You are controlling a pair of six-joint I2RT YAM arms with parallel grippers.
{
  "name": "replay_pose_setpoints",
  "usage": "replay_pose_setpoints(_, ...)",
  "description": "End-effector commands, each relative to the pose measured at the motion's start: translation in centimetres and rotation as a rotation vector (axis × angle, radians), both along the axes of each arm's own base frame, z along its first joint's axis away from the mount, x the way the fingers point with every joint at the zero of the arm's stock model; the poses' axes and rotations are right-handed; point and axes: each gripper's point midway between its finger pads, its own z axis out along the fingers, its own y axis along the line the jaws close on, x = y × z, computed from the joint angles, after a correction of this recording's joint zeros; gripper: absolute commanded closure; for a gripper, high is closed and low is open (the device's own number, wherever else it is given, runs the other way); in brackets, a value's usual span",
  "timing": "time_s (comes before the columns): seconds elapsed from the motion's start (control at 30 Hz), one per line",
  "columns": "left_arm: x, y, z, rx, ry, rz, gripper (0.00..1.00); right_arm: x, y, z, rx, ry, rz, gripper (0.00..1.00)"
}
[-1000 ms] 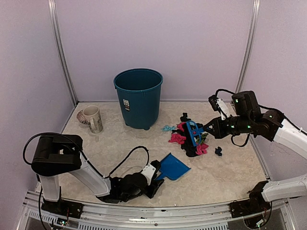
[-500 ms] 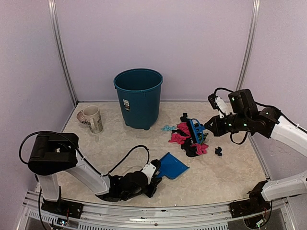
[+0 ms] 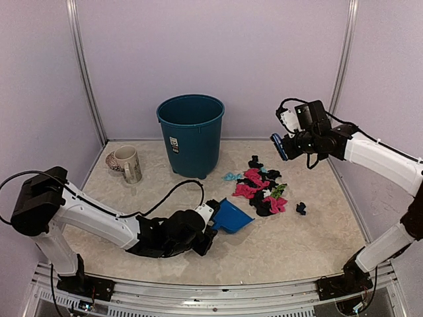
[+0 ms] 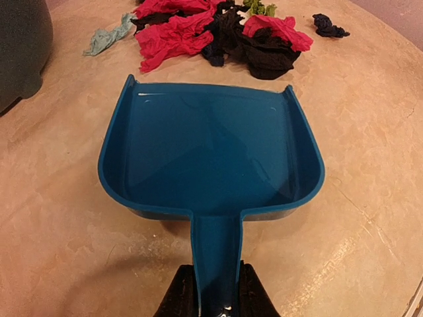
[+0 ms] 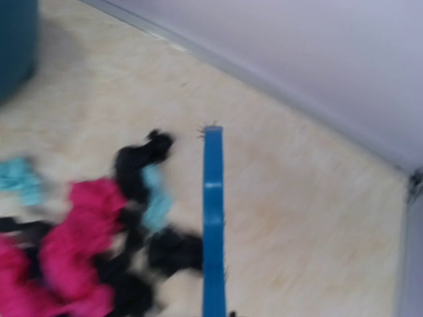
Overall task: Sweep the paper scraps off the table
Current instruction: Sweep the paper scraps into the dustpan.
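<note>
The paper scraps [image 3: 261, 188] lie in a pink, black and teal heap right of centre on the table [image 3: 297, 244]; one black bit [image 3: 301, 209] sits apart to the right. My left gripper [image 3: 206, 231] is shut on the handle of the blue dustpan [image 3: 231, 216], whose open mouth faces the heap from just short of it. In the left wrist view, the empty dustpan [image 4: 211, 158] fills the middle, its handle between my left gripper's [image 4: 216, 294] fingers, with the scraps [image 4: 218, 33] beyond. My right gripper [image 3: 291, 143] holds the blue brush [image 3: 278, 146] in the air behind the heap. The right wrist view is blurred: brush [image 5: 213, 218], scraps [image 5: 99, 244].
A teal bin [image 3: 192, 135] stands at the back centre, and its side also shows in the left wrist view [image 4: 20, 46]. A mug [image 3: 129, 164] beside a patterned bowl sits at the back left. Lilac walls close in the back and both sides.
My right arm has moved the brush from above the heap back toward the rear wall. My left gripper has closed on the dustpan handle and moved the pan a little toward the scraps.
</note>
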Motion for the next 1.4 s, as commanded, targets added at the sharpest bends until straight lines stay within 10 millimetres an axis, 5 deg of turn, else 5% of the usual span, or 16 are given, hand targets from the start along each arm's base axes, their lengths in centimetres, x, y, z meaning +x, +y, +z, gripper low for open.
replay_pose_setpoints(0.0,0.1,1.0,0.9,0.071,0.036,-0.020,1.00,4.9,0.8,0.9,-0.266,-0.178,0.116,1.00)
replay_pose_setpoints(0.33,3.0,0.8,2.5,0.121,0.099,-0.035,1.00,11.6,2.8,-4.4,-0.441,-0.162,0.297,1.00)
replay_pose_setpoints(0.63,4.8,-0.3,1.6,0.174,0.114,-0.044,1.00,12.9,4.6,-9.8,-0.437,-0.019,0.407,1.00)
replay_pose_setpoints(1.1,6.5,-0.7,-1.1,0.245,0.137,-0.011,1.00,7.9,5.0,-14.6,-0.380,0.143,0.473,1.00)
replay_pose_setpoints(1.37,7.1,-1.0,-1.3,0.251,0.136,-0.002,1.00,2.4,7.6,-14.2,-0.253,0.189,0.559,1.00)
